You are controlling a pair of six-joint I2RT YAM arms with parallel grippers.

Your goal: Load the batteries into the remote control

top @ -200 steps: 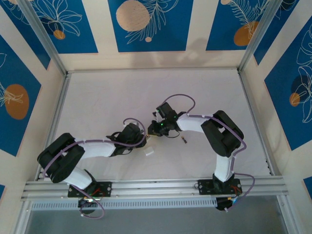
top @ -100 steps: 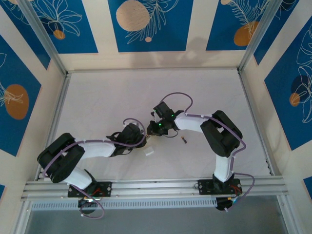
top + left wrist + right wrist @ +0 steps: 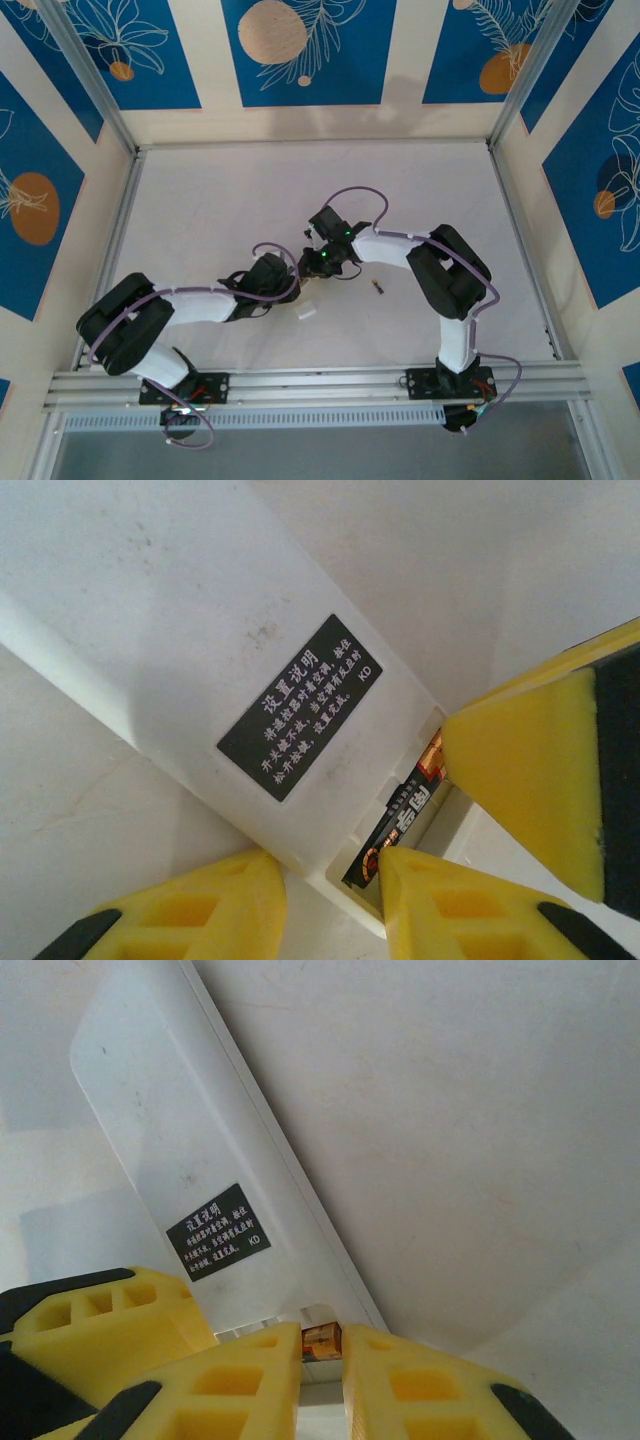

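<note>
A: Progressing how far?
B: Roughly halfway. The left gripper [image 3: 330, 905] is clamping the remote control [image 3: 200, 630] mid-table. The first battery [image 3: 395, 825] is sitting inside, and it's unclear whether the right gripper [image 3: 322, 1360] is gripping it. The second battery [image 3: 378, 288] is lying nearby.

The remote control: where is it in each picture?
Top external: remote control mid-table, largely covered, left of the loose battery.
Left wrist: remote control slanting from upper left to bottom centre.
Right wrist: remote control upper left to bottom centre.
Shared landmark: its black label, in both wrist views.

We note the top camera looks down from overhead; both wrist cameras closely face the same flat white black-labelled remote control [image 3: 170, 630].
</note>
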